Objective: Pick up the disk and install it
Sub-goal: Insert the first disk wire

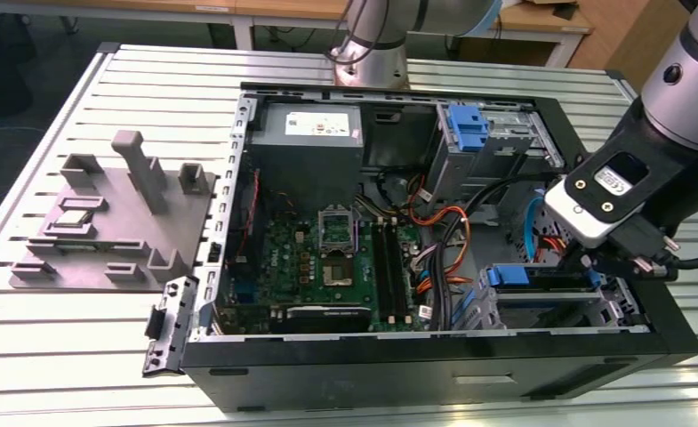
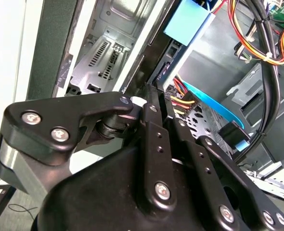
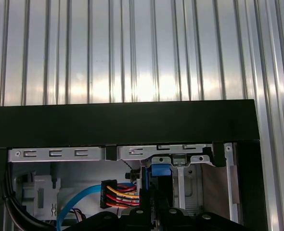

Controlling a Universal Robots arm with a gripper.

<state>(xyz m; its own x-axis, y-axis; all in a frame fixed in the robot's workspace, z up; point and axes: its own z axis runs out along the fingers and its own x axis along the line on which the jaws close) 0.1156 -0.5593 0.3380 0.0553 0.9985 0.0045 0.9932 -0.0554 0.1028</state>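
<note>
Exterior view: open computer case point(image 1: 444, 351) on the slotted tabletop point(image 1: 147, 80). The gripper point(image 1: 589, 260) hangs low inside the corner at the exterior view's right, beside the drive cage. What I take for the disk point(image 1: 521, 277) stands on edge in that cage, with its blue carrier edge showing and its label hidden. A grey fixture point(image 1: 117, 222) sits well apart.

Second wrist view: the gripper point(image 2: 149, 94) points into the bay, with a bundle of cables point(image 2: 264, 53) close by. The jaws are nearly closed, but I cannot tell whether they grasp anything.

First wrist view: a blue carrier end point(image 3: 161, 169) sits in the metal cage just beyond the gripper point(image 3: 149, 211).

Handling (judgement): stiff, fairly dense, shock-sensitive, with slick metal faces. Hold it by the carrier's long plastic edges, clear of connectors and label.
</note>
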